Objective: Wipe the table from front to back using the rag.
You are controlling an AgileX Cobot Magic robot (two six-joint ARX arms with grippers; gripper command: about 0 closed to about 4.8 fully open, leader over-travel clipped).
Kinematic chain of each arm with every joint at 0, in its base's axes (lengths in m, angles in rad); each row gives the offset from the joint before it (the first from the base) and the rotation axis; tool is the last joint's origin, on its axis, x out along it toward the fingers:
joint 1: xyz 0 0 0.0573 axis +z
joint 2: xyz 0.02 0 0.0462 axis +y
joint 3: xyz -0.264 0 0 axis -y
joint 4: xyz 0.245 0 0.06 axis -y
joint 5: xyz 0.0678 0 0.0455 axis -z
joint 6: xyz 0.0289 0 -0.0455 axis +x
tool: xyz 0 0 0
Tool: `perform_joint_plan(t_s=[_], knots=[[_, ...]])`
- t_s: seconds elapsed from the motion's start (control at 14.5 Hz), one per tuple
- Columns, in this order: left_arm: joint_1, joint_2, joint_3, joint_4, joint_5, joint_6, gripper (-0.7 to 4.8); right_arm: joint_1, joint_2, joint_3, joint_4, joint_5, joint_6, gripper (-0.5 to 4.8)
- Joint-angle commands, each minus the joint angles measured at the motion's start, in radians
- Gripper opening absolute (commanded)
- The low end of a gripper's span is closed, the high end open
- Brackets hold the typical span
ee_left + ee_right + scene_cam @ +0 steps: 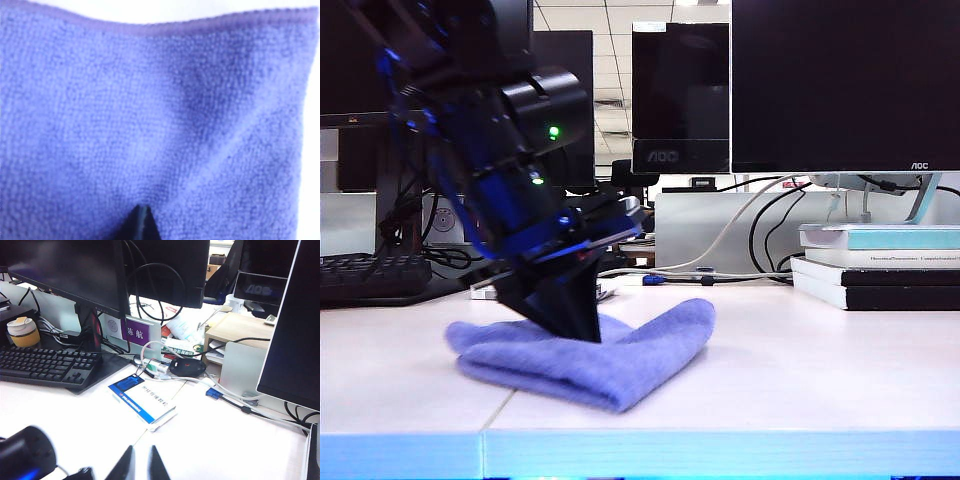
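Rag (620, 362) sits near the front edge of the pale worktop (800, 370), folded lavender-blue microfibre, a bit left of the middle in the exterior view. Left pincer (570, 318) is planted right on top of it, dark fingertips pressed together into the cloth; the left wrist view is basically all blue rag (160, 125) with just the closed tip (142, 225) poking in at the edge, so no telling if any fabric is actually pinched.

Behind the rag there's a keyboard (370, 275), a flat white-and-blue box (142, 402), loose cables (720, 270) and a couple of monitors (845, 85). Stack of books (880, 265) off to the right.

Right pincer (139, 462) is held high above the worktop, pointing nearly level toward the back, two dark fingertips with only a narrow gap between them, holding nothing. Only its tips show, cut off by the frame.
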Motion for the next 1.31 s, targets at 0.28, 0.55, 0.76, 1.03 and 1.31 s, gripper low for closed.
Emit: perform_joint_plan(t_s=[0.28,0.55,0.76,1.03,1.31], knots=[[-0.023,-0.103,-0.164,-0.103,-0.006,-0.022,-0.06,0.001,-0.002,0.004,0.011,0.000,-0.003,0.45],[-0.022,-0.103,-0.163,-0.038,-0.007,-0.032,-0.06,0.002,-0.002,0.004,0.011,0.000,-0.003,0.45],[-0.020,-0.103,-0.163,0.024,-0.033,-0.038,-0.06,0.001,-0.002,0.004,0.011,0.000,-0.003,0.45],[-0.017,-0.103,-0.163,0.090,-0.060,-0.038,-0.06,0.001,-0.002,0.004,0.011,0.000,-0.003,0.45],[0.005,-0.103,-0.162,0.180,-0.105,-0.053,-0.05,0.001,-0.002,0.004,0.011,0.000,-0.003,0.45]])
